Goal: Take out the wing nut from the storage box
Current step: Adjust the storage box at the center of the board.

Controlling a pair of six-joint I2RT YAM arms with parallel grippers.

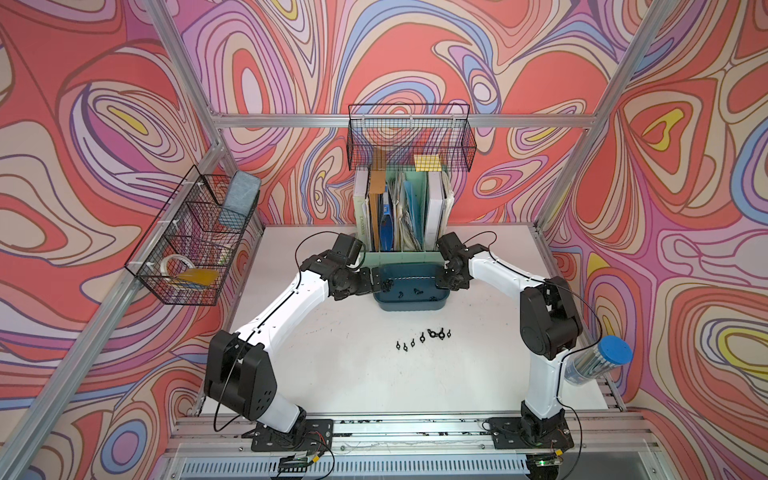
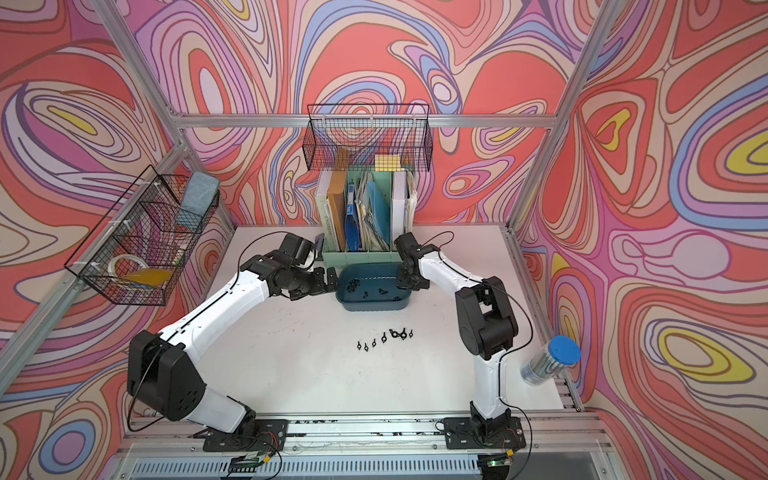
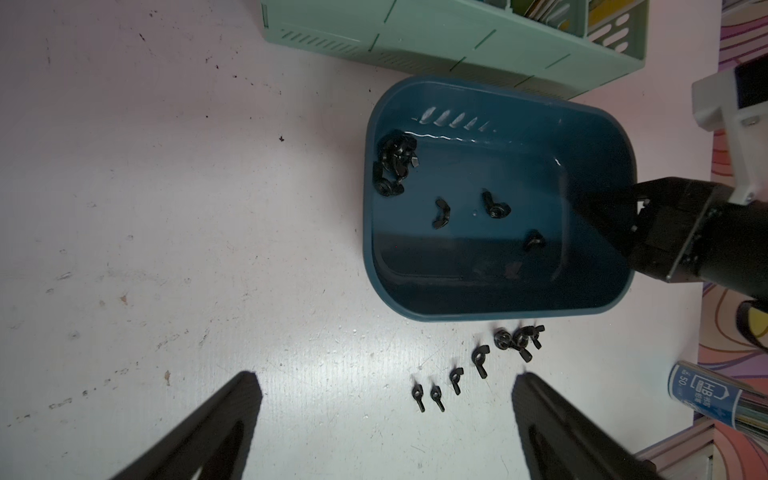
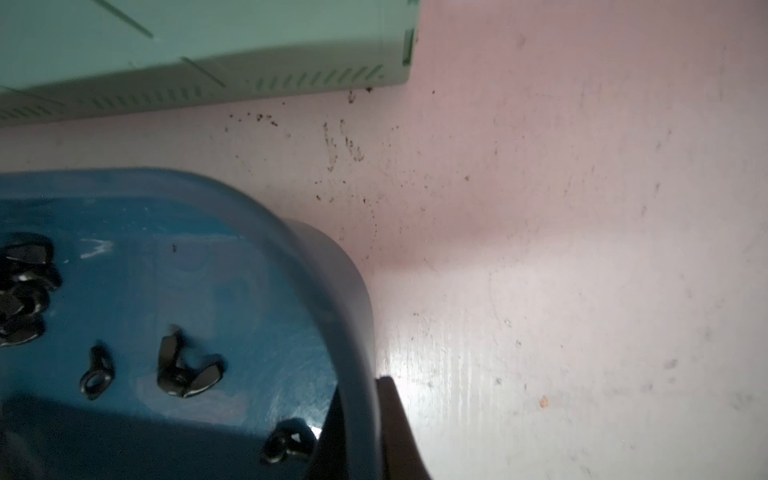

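Note:
The dark teal storage box (image 1: 409,308) (image 2: 372,308) stands in front of the file holder and holds several black wing nuts: loose ones (image 3: 494,205) (image 4: 183,370) and a heap (image 3: 392,166) at its left end. My right gripper (image 1: 442,280) (image 4: 361,395) is shut on the box's right wall, one finger inside and one outside the rim (image 4: 357,299). My left gripper (image 1: 376,279) (image 3: 386,380) is open beside the box's left end, with nothing held between its fingers. Several wing nuts (image 1: 424,336) (image 3: 478,365) lie in a row on the table in front of the box.
A mint-green file holder (image 1: 401,257) (image 3: 457,37) full of books stands right behind the box. Black wire baskets hang on the back wall (image 1: 409,137) and on the left wall (image 1: 187,245). A clear pencil tube with a blue cap (image 1: 598,361) lies at the table's right edge.

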